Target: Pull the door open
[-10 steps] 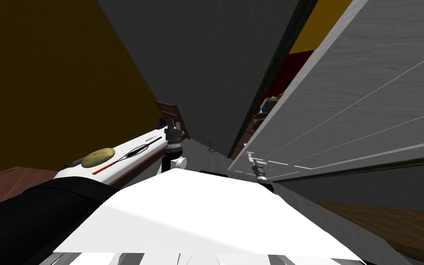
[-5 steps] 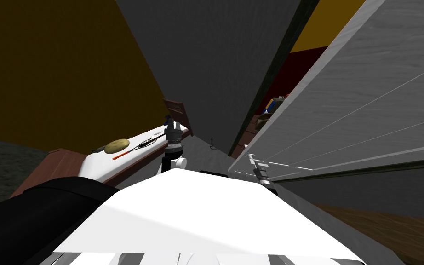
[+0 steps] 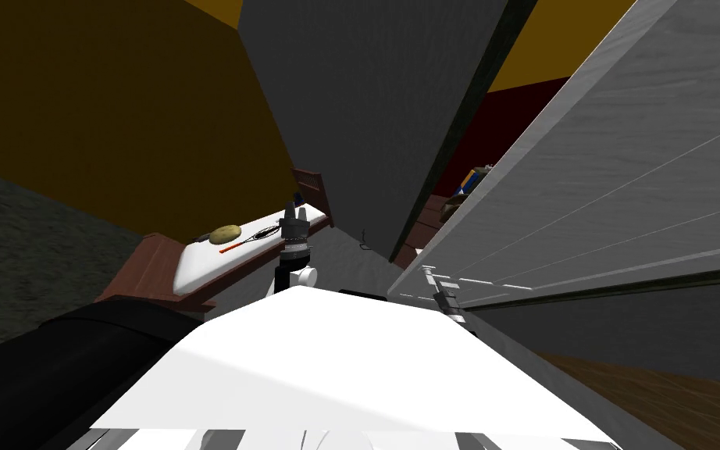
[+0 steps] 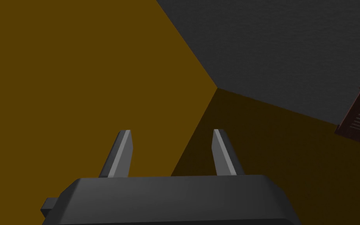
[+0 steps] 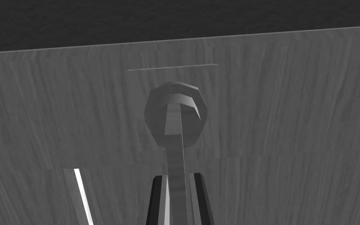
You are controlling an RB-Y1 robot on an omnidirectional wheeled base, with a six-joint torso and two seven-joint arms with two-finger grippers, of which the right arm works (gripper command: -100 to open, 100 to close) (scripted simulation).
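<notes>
The grey, wood-grained panelled door (image 3: 624, 180) stands swung partly away from its dark frame (image 3: 458, 133) on my right, its handle end nearest me. The right gripper (image 5: 178, 197) is clamped on the door's grey lever handle (image 5: 175, 156) (both thin fingers press the lever's sides, short of its round base). The left gripper (image 4: 171, 134) is raised in front of me with its fingers spread and nothing between them, near a wooden bed with a white mattress (image 3: 206, 264) that carries a racket (image 3: 253, 237).
</notes>
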